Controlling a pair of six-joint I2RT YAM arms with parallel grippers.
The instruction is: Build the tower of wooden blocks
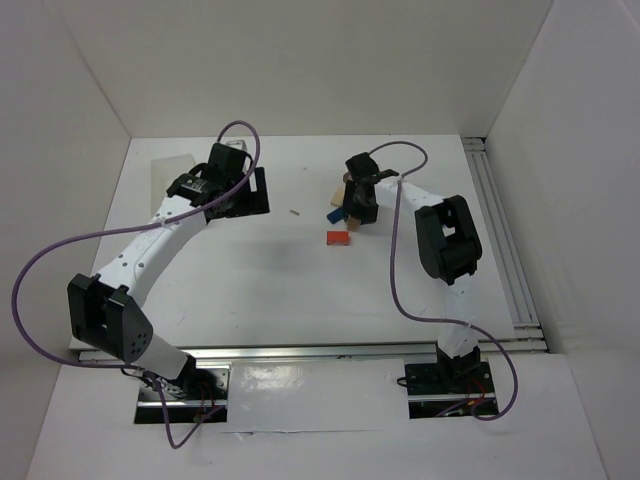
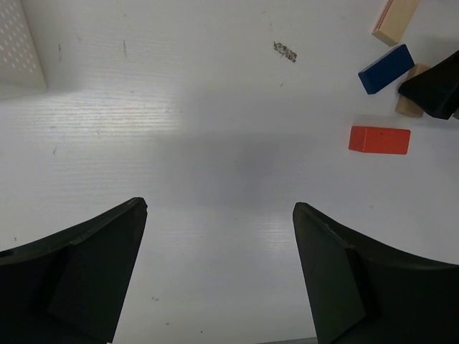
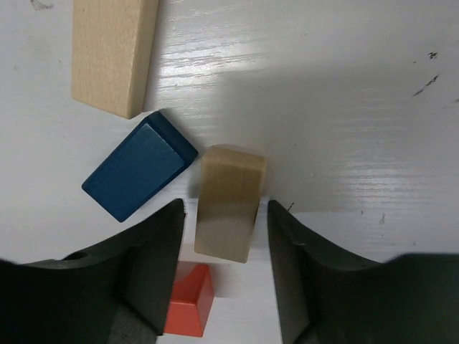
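**A:** Has the right tool (image 3: 226, 208) got anything?

**B:** Nope. Its fingers are apart, straddling the tan block (image 3: 231, 179) right beside the blue block (image 3: 140, 175), with a sliver of surface (image 3: 344, 107) showing on each side.

**A:** And the other blocks?

**B:** The pale long block (image 3: 111, 54) is just past the blue one, its far end cut off by the frame. The orange-red block (image 3: 190, 301) sits tool-side of the blue one, half hidden behind a finger. The left tool (image 2: 219, 208) gapes wide and empty, well apart from the blue block.
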